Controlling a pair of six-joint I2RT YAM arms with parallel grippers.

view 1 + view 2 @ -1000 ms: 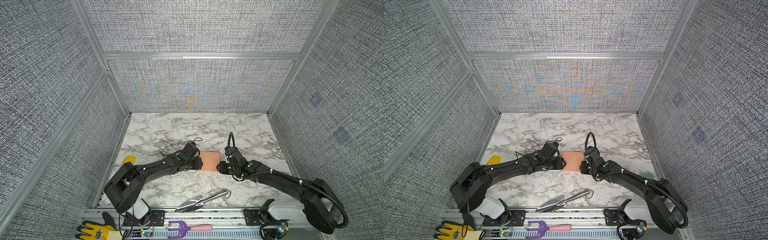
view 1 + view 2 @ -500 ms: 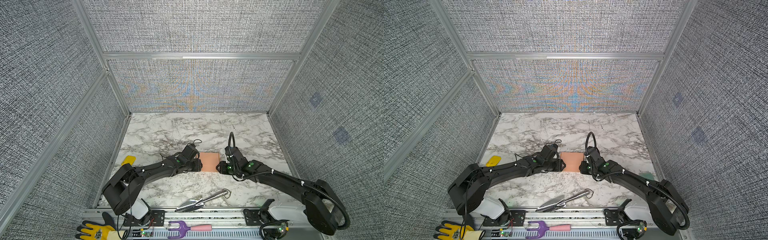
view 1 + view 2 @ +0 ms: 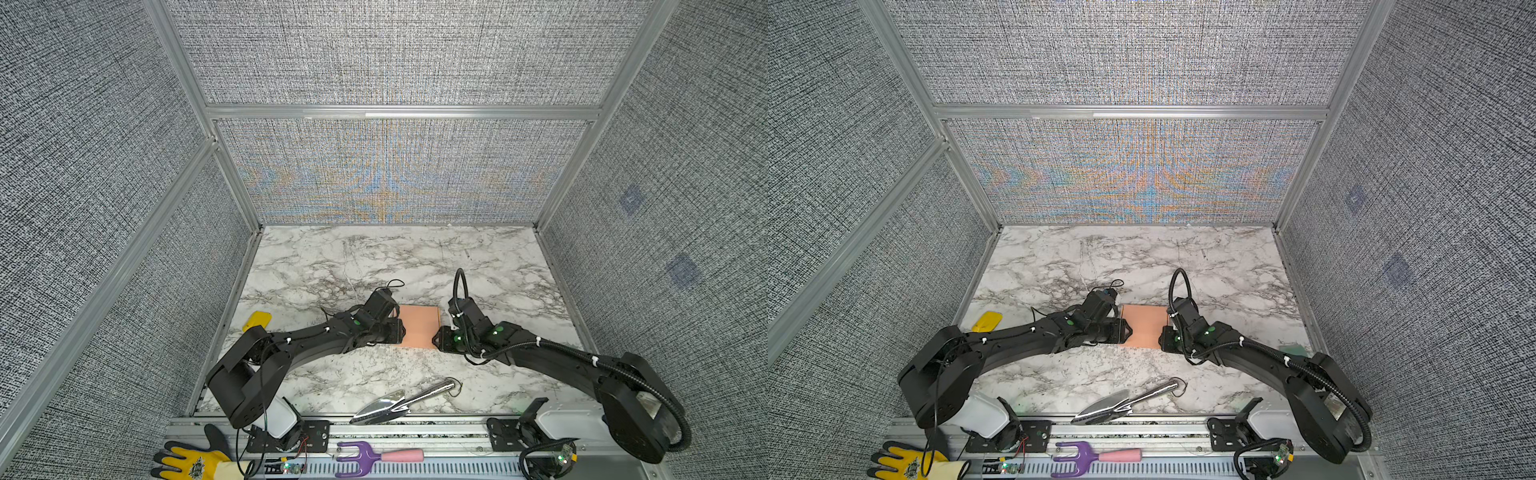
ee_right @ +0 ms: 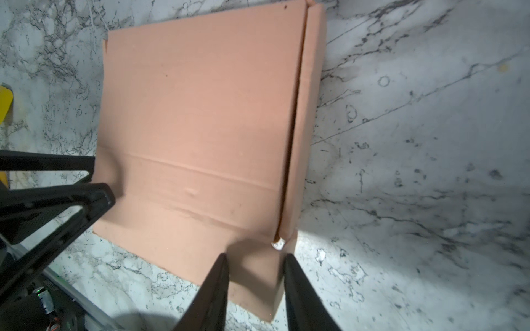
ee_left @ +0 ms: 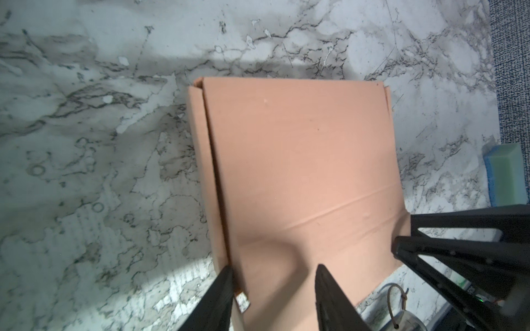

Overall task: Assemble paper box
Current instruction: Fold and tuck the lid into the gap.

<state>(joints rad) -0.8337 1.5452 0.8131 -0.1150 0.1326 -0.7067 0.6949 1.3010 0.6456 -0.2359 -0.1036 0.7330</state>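
The paper box (image 3: 417, 326) (image 3: 1142, 328) lies flat on the marble table, its lid down but its front flap not tucked in, a salmon-pink rectangle between my two arms. My left gripper (image 3: 399, 330) (image 3: 1127, 332) is at its left edge. In the left wrist view this gripper (image 5: 273, 268) stands open over the box (image 5: 301, 172), one fingertip at the side-wall seam and one over the lid. My right gripper (image 3: 436, 338) (image 3: 1162, 338) is at the box's right front corner. In the right wrist view it (image 4: 255, 258) is open, its tips over that corner of the box (image 4: 200, 114).
A metal trowel (image 3: 399, 403) (image 3: 1125, 401) lies near the table's front edge. A yellow piece (image 3: 257, 321) sits at the left wall, a green-blue sponge (image 5: 504, 172) at the right. A purple hand fork (image 3: 374, 457) and a yellow glove (image 3: 191, 465) lie on the front rail.
The left gripper has shifted very slightly toward the front at the box's left edge. The box and the right gripper have also shifted slightly toward the front.
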